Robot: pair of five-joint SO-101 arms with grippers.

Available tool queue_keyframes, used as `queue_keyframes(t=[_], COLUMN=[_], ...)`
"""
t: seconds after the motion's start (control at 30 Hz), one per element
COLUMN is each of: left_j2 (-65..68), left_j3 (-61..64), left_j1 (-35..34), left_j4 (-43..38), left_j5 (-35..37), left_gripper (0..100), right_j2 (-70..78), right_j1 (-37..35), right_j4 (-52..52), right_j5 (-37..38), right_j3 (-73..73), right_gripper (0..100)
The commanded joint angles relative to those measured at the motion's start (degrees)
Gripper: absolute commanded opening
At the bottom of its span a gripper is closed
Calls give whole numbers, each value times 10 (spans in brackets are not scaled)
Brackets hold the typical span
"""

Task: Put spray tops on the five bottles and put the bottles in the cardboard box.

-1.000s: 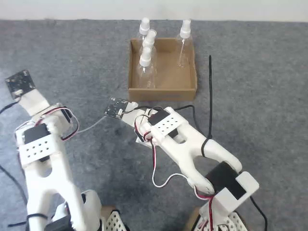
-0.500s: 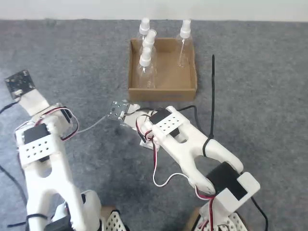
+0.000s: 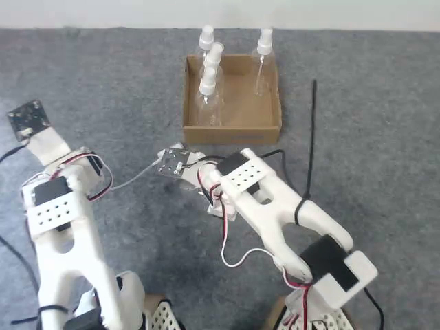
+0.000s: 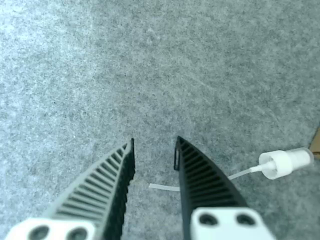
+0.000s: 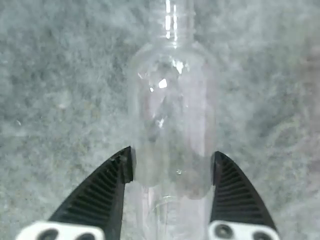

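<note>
A clear bottle with a bare neck lies lengthwise between my right gripper's black fingers, which press on both its sides over grey carpet. My left gripper hangs open over the carpet with nothing between its fingers. A white spray top lies just beyond one finger, and its thin tube runs behind that finger. In the high view the cardboard box stands at the back centre. It holds several clear bottles with white spray tops on. The right arm sits just in front of the box.
The left arm stands at the left of the grey carpet. A black cable runs up to the right of the box. Red and white wires loop beside the right arm.
The right arm has shifted a little to the right and back from the box, and its wrist has turned. The left arm has kept still.
</note>
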Motion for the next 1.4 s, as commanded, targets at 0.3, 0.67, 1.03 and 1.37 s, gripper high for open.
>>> queue_keyframes(t=[0.3,0.67,1.03,1.37], left_j2=[-4,-7,-7,-8], left_j3=[-6,-6,-6,-6], left_j1=[1,1,1,1], left_j4=[-15,-12,-13,-13], left_j5=[2,4,4,4], left_gripper=[123,121,120,120], right_j2=[-60,-61,-134,-111], right_j1=[48,49,49,45], right_j4=[47,79,127,128], right_j5=[12,14,13,14], right_j3=[-25,-27,-23,-23], right_gripper=[136,136,136,140])
